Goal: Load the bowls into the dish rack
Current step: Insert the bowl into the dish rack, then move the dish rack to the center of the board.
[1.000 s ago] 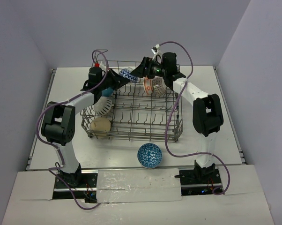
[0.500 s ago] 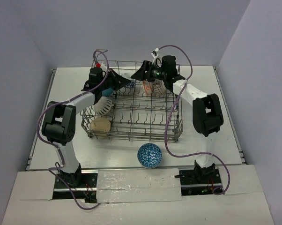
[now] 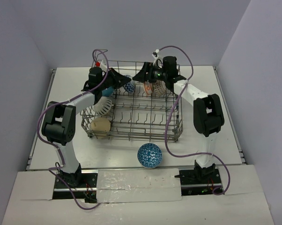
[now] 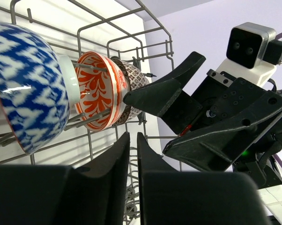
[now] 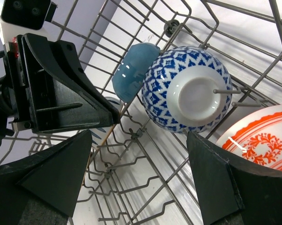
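Note:
The dish rack point(image 3: 131, 123) is a grey wire basket in mid-table. A blue-and-white patterned bowl point(image 3: 128, 86) point(image 4: 24, 84) point(image 5: 188, 93) rests on its side among the back tines, beside an orange-patterned bowl point(image 3: 150, 87) point(image 4: 96, 89) point(image 5: 258, 140). My left gripper point(image 3: 121, 80) point(image 4: 133, 140) hangs just left of the blue bowl. Only a narrow slit parts its fingers, and nothing is between them. My right gripper point(image 3: 142, 76) point(image 5: 136, 173) hovers open over the back of the rack, above these bowls. Another blue patterned bowl point(image 3: 149, 155) sits on the table in front of the rack.
In the rack's left side lie a white ribbed bowl point(image 3: 102, 107), a tan bowl point(image 3: 101, 125) and a light blue bowl point(image 5: 131, 70). A brown-patterned bowl point(image 4: 134, 82) stands just right of the orange one. The two grippers are close together over the rack's back rim.
The blue-and-white bowl has come down from the rack's back rim onto the tines. My left gripper has let it go and parted slightly. The right gripper barely moved.

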